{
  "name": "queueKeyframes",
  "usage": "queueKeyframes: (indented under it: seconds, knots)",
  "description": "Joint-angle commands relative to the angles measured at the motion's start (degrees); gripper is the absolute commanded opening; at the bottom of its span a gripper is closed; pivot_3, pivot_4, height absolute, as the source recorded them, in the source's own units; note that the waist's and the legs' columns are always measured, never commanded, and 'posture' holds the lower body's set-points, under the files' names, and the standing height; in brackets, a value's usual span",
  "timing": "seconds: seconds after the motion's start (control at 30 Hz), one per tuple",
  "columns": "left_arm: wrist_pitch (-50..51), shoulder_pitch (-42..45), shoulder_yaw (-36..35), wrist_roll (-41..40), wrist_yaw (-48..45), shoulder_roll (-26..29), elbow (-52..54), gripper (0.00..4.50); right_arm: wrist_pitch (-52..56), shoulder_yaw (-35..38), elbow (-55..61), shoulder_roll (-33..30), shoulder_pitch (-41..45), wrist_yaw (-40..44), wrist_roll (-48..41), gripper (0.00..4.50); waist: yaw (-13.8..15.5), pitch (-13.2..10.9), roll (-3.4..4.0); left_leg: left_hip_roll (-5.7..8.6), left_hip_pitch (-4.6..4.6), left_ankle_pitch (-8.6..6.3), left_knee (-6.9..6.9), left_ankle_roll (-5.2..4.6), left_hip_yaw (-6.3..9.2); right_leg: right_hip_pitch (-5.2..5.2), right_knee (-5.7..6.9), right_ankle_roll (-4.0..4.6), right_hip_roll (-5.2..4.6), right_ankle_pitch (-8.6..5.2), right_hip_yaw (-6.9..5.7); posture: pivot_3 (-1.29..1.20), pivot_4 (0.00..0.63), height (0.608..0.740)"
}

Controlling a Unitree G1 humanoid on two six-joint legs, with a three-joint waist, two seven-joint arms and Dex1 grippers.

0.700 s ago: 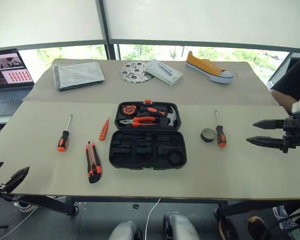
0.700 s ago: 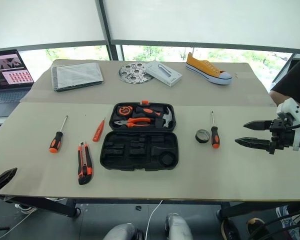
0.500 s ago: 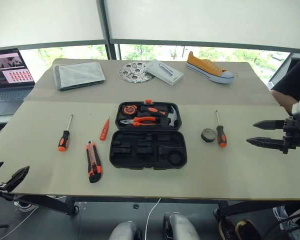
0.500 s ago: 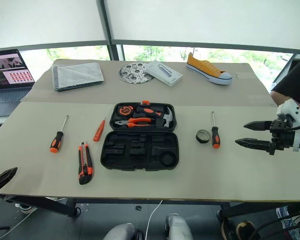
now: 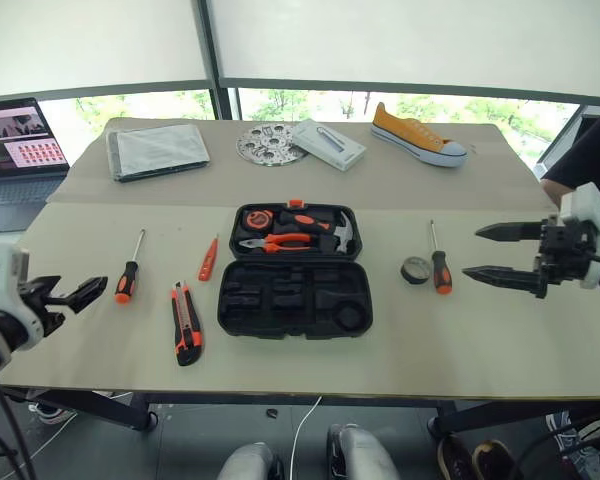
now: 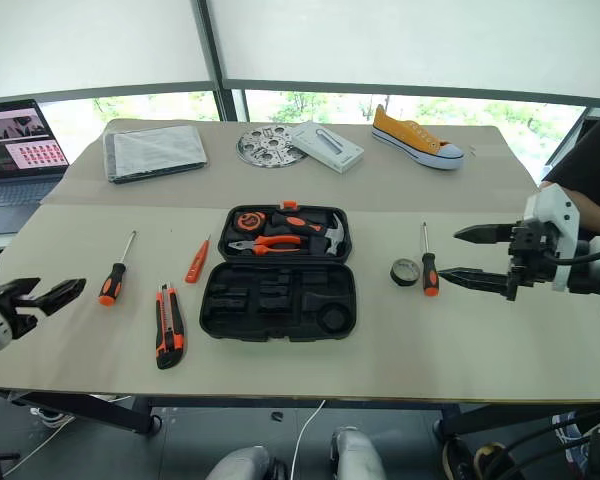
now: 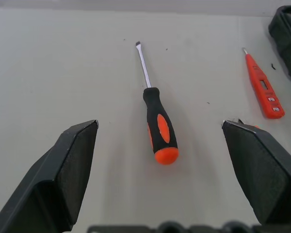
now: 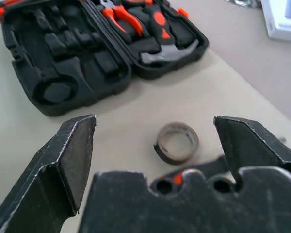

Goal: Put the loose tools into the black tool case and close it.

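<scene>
The black tool case (image 5: 295,298) lies open mid-table, with pliers, a hammer (image 8: 167,51) and a tape measure in its far half. Left of it lie a screwdriver (image 5: 128,280), the slim orange tester (image 5: 209,260) and the utility knife (image 5: 186,322). To its right are the tape roll (image 5: 415,269) and a second screwdriver (image 5: 440,268). My left gripper (image 5: 80,295) hangs open over the table's left edge, pointing at the left screwdriver (image 7: 157,124). My right gripper (image 5: 471,252) is open just right of the second screwdriver, facing the tape roll (image 8: 176,141).
At the back stand a laptop (image 5: 20,140), a folded grey cloth (image 5: 158,150), a metal disc (image 5: 270,143), a white box (image 5: 327,144) and a yellow shoe (image 5: 418,135). A person's dark sleeve (image 5: 590,165) shows at the far right.
My left gripper has risen from below the table's front corner to table height near the left screwdriver. My right gripper has moved left toward the tape roll and second screwdriver.
</scene>
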State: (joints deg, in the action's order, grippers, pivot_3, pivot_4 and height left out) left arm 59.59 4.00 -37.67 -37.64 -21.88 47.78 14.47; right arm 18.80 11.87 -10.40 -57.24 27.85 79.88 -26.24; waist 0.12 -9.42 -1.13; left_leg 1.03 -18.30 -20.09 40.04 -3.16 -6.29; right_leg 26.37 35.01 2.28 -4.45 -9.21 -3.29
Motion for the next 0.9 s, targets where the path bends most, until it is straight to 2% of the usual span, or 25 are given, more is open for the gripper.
queueKeyframes:
  seconds: [0.03,0.13,0.4,0.63,0.9]
  knots:
    - [1.3,6.6,6.0,5.1,4.2,1.9,-6.3,4.36,3.3,-0.1,10.6,1.7,0.6,-2.0,-4.1,4.5,0.0,0.0,0.0,0.0,0.01,0.02,0.0,0.04,0.0,0.0,0.0,0.0,0.01,0.0,-0.02,0.0,0.15,0.733]
    - [-1.2,12.3,12.5,9.0,4.2,1.5,-13.0,4.36,5.9,-1.8,16.5,4.0,2.0,-3.8,-6.1,4.5,0.0,0.0,0.0,0.0,0.04,0.05,-0.02,0.09,0.0,-0.02,0.01,0.02,0.02,-0.01,-0.35,0.0,0.15,0.733]
    - [-6.3,22.4,20.4,14.2,1.7,-0.7,-26.7,4.36,10.5,-3.6,26.2,6.8,3.1,-8.1,-10.2,4.5,0.1,0.0,-0.04,0.01,-0.08,0.09,-0.02,0.15,-0.01,0.0,-0.03,0.04,-0.02,0.0,-0.7,0.0,0.15,0.733]
    - [-8.1,24.8,22.3,16.1,-0.4,-1.6,-31.7,4.36,13.2,-2.6,30.3,6.3,1.9,-10.2,-12.9,4.5,0.0,0.0,-0.04,0.02,-0.08,0.1,0.04,0.16,-0.02,-0.02,-0.01,0.03,-0.04,-0.01,-0.74,0.0,0.15,0.733]
    - [-7.9,24.4,21.0,16.2,-0.2,-3.0,-28.5,4.36,14.1,-2.1,30.1,5.7,1.6,-10.7,-13.3,4.5,0.1,0.0,-0.05,0.0,-0.08,0.11,0.12,0.18,-0.01,-0.03,0.04,0.03,-0.08,0.0,-0.73,0.0,0.15,0.733]
